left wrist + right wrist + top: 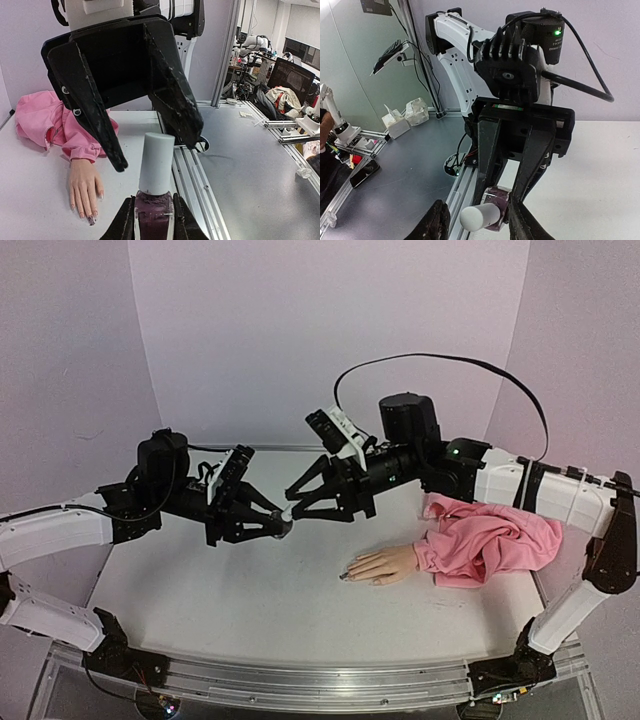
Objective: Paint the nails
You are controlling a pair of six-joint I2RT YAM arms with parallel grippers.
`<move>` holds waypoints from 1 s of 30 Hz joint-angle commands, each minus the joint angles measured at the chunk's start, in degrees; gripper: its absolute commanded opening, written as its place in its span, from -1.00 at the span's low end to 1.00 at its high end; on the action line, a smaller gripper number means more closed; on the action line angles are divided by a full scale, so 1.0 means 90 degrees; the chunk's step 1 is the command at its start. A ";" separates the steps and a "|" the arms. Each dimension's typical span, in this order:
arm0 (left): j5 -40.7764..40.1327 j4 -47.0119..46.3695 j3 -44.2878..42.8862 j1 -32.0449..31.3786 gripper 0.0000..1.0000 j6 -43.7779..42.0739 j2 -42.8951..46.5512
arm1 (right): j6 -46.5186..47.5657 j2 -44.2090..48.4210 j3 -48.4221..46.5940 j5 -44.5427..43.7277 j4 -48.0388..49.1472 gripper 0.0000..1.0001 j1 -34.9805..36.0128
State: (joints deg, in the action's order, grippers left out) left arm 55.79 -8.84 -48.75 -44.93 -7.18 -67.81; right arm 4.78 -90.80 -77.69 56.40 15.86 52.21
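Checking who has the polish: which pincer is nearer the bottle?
Left. The left pincer grips the bottle's glass body; the right pincer hangs open, fingers flanking its cap without visibly touching.

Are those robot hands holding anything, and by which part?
The left hand grips the polish bottle by its dark glass body. The right hand is open around the white cap.

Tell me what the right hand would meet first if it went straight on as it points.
Most likely the pale cap of the bottle that the left hand holds; it lies straight ahead, very close.
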 commanded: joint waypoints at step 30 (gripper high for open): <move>-0.6030 -0.1469 0.0939 0.0362 -1.00 -0.0417 0.1507 | -0.5144 -0.2806 -0.1853 -0.7032 0.1649 -1.00 0.1663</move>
State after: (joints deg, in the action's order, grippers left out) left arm 11.29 -8.54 -37.98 -40.56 -7.22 -55.29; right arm -22.13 -109.75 -86.04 17.02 37.54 58.22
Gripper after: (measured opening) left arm 0.219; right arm 0.150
